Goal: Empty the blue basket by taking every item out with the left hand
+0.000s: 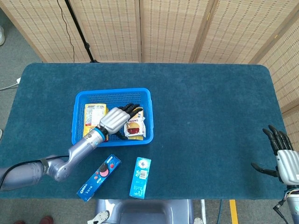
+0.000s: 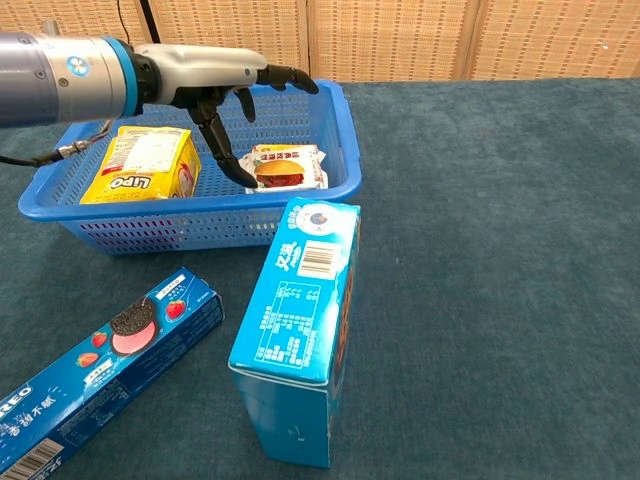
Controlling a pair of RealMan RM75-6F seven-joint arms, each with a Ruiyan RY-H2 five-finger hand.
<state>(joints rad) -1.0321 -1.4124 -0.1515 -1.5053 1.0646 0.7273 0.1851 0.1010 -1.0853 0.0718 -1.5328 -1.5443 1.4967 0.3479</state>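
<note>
Nearest, at the front edge of the table (image 1: 210, 116), a long cookie box (image 2: 95, 360) lies flat on the left; in the chest view its near end is cut off by the frame. Just right of it a blue carton (image 2: 298, 325) shows its barcode side; its small print is too fine to read. In the head view both lie apart on the cloth, the cookie box (image 1: 99, 177) angled and the blue carton (image 1: 140, 177) almost straight.

Behind them sits the blue basket (image 2: 330, 110), with 3 items inside. A yellow packet (image 2: 145, 165) lies in the left half, its lower edge hidden by the basket's near wall in the chest view. A burger packet (image 2: 285, 170) lies on top of another packet in the right half, near the right wall.

The left hand (image 2: 225, 90) reaches in over the basket from the left. Its fingers (image 2: 290, 80) are spread wide, and the thumb (image 2: 235, 160) points down just beside the left edge of the burger packet. From above, the left hand (image 1: 117, 120) covers part of the burger packet (image 1: 134, 127), so I cannot tell whether anything is touching; nothing is gripped. The yellow packet (image 1: 95, 116) lies clear of it.

At the far right edge the right hand (image 1: 282, 158) hangs with fingers apart, holding nothing; its wrist is cut off by the frame, and the chest view misses it.
</note>
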